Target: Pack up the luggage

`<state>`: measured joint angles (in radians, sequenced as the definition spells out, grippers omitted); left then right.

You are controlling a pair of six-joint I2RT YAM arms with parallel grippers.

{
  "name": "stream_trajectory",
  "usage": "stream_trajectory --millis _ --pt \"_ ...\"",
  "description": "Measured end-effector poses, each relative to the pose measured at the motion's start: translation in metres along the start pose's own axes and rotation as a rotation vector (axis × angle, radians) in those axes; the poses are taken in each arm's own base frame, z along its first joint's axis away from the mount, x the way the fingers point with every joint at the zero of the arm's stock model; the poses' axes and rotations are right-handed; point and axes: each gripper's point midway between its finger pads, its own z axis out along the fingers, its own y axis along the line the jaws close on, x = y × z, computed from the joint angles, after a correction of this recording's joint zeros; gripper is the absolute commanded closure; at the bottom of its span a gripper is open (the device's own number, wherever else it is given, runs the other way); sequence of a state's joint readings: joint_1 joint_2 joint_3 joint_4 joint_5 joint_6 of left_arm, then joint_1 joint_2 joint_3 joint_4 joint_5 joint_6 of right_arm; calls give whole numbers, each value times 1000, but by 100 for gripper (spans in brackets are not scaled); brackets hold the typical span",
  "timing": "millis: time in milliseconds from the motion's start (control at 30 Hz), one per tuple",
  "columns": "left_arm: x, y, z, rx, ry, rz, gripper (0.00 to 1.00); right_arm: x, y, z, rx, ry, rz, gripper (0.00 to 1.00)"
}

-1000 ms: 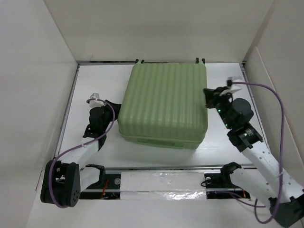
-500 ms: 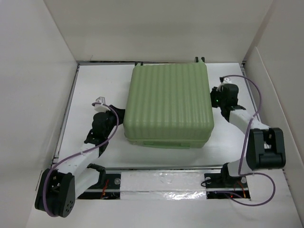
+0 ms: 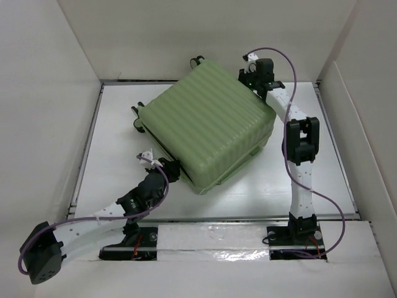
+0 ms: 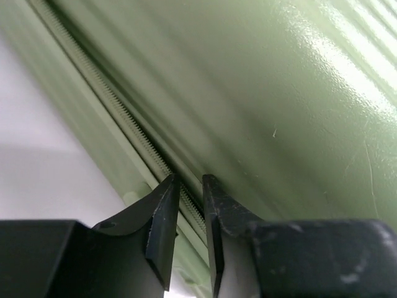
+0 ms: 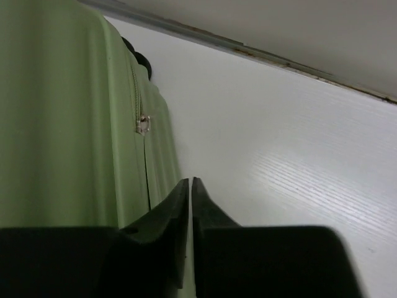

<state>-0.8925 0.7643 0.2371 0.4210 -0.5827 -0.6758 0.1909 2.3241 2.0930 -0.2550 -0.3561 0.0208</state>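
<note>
White table, pale green luggage, closed, skewed.

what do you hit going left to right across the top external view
left arm's black elbow joint → luggage → right arm's black elbow joint. Both tools are left out: they lie within the luggage's width, so their place in the order is unclear.

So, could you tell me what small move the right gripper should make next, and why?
Probably open and edge toward the small metal zipper pull: the right gripper is shut on nothing, just short of that pull on the pale green ribbed hard-shell suitcase.
</note>
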Motion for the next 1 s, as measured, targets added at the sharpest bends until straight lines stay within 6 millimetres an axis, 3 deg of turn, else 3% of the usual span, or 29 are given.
stream_trajectory --millis 67,133,167,200,233,300,367,433,500,533,567,600,633,700,767,800,867,900,933,1000 --pt "3 0 -6 -17 -10 16 74 -3 13 3 -23 10 2 76" --pt "3 3 -8 -38 -15 34 69 -10 21 1 -24 -4 5 58" --pt "2 3 -9 -46 -15 46 68 -16 21 -2 -11 -23 6 52" --pt "0 2 -9 -53 -15 57 67 -23 20 -6 -2 -42 20 39" --pt "-3 2 -9 -62 -17 72 60 -31 17 -15 23 -65 15 35" --pt "-8 8 -10 -97 -11 123 51 -48 7 -36 68 -112 38 27" --pt "-16 15 -10 -135 -7 172 33 -67 5 -67 90 -158 67 20" --pt "-34 16 -8 -164 -32 170 25 -86 31 -102 44 -197 80 16" --pt "-75 6 -2 -182 -115 94 22 -110 65 -137 -12 -262 59 16" --pt "-101 0 1 -183 -168 33 14 -121 83 -157 -40 -305 43 22" --pt "-118 -9 3 -156 -204 -21 11 -129 96 -176 -60 -341 28 36" --pt "-160 -12 7 -160 -293 -104 10 -135 109 -195 -80 -387 10 57" --pt "-188 -10 11 -162 -346 -161 10 -137 120 -214 -103 -432 -3 91" --pt "-234 6 18 -174 -442 -247 10 -131 135 -247 -126 -495 -16 100" --pt "-261 31 27 -171 -493 -315 10 -112 146 -267 -144 -535 -30 100" --pt "-266 46 32 -185 -500 -345 10 -97 150 -271 -149 -531 -25 93" --pt "-257 60 50 -191 -449 -375 7 -65 157 -270 -171 -510 -16 78" --pt "-247 65 62 -196 -403 -386 5 -46 161 -267 -185 -486 -3 71" --pt "-233 71 75 -209 -346 -394 1 -24 165 -262 -197 -452 8 57" --pt "-208 82 98 -234 -239 -411 1 16 174 -255 -222 -380 24 47"
